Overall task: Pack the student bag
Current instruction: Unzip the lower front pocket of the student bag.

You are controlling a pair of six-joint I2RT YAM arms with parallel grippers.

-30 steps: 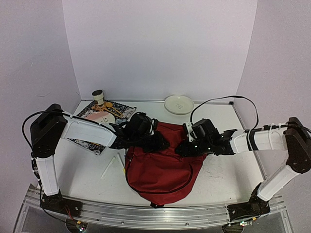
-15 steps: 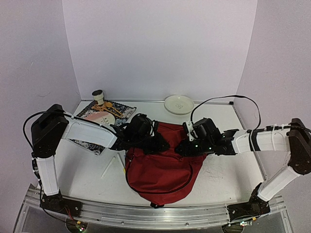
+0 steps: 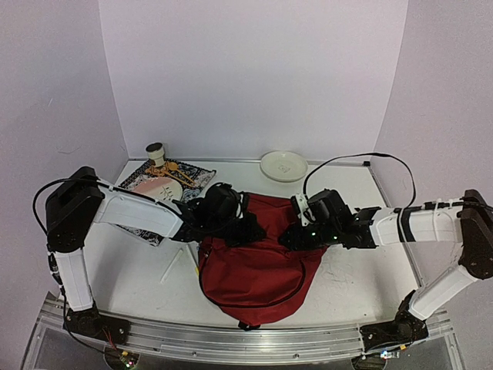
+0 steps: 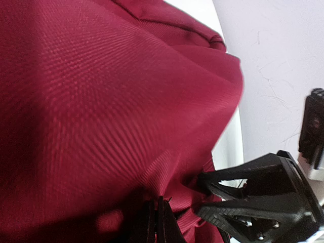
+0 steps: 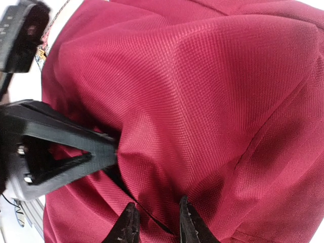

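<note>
Fabric of one student bag (image 3: pixel 254 270) sits pinched in the right gripper (image 5: pixel 158 203); the left gripper (image 4: pixel 157 205) is pressed together.

The large soft dark-red fabric backpack (image 3: pixel 254 266) lies slumped on the white surface (image 3: pixel 347 285) at lower centre of the overhead frame, with its rounded end toward the bottom edge. A black zipper line curves around its lower half. Its upper edge is bunched into folds, and close up the woven cloth looks creased.
</note>
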